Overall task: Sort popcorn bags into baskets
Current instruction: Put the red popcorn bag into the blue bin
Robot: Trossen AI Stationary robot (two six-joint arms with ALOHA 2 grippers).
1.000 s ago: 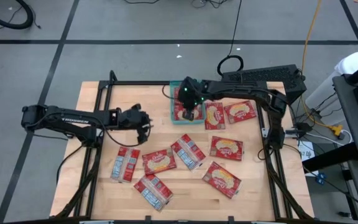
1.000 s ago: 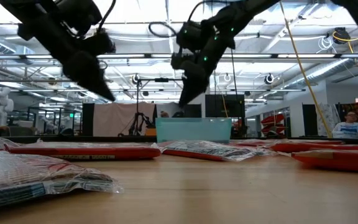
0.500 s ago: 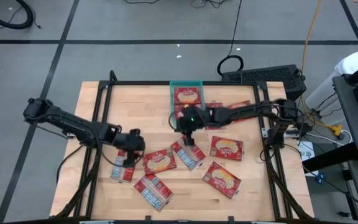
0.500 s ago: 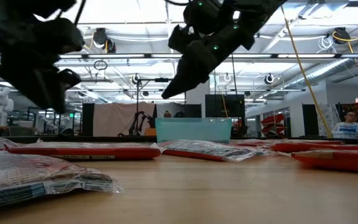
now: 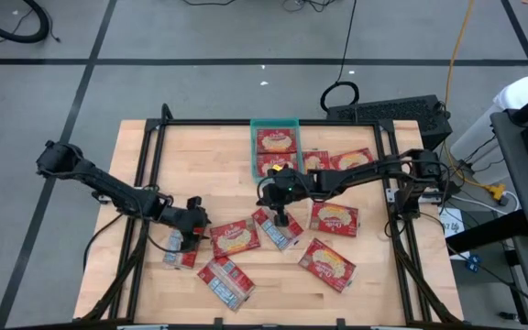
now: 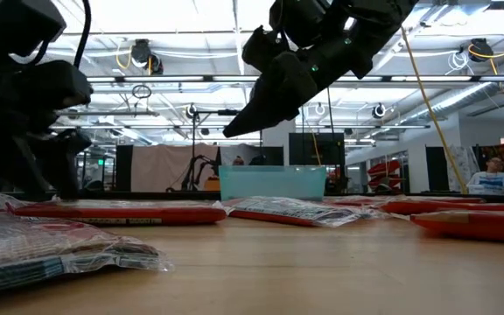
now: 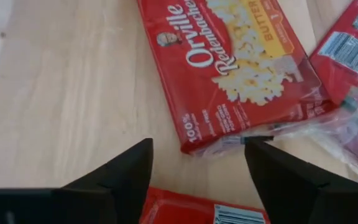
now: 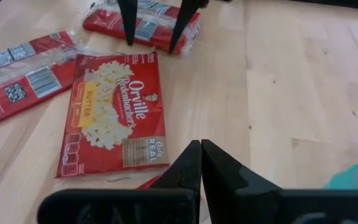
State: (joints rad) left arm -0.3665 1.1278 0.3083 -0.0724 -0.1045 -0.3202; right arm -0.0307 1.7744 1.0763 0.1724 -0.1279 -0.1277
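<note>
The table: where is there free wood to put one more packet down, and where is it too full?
Bare wood lies on the table between the left frame rail and the teal basket, above the left gripper. A smaller patch lies at the near right corner, beyond the packet. The centre around the right gripper is crowded.

Red popcorn bags [image 5: 334, 219] (teal basket [image 5: 274, 125])

Rt fingers [image 8: 201, 163] closed, empty; popcorn bag [image 8: 115, 121] flat on table [image 8: 291, 93].
</note>
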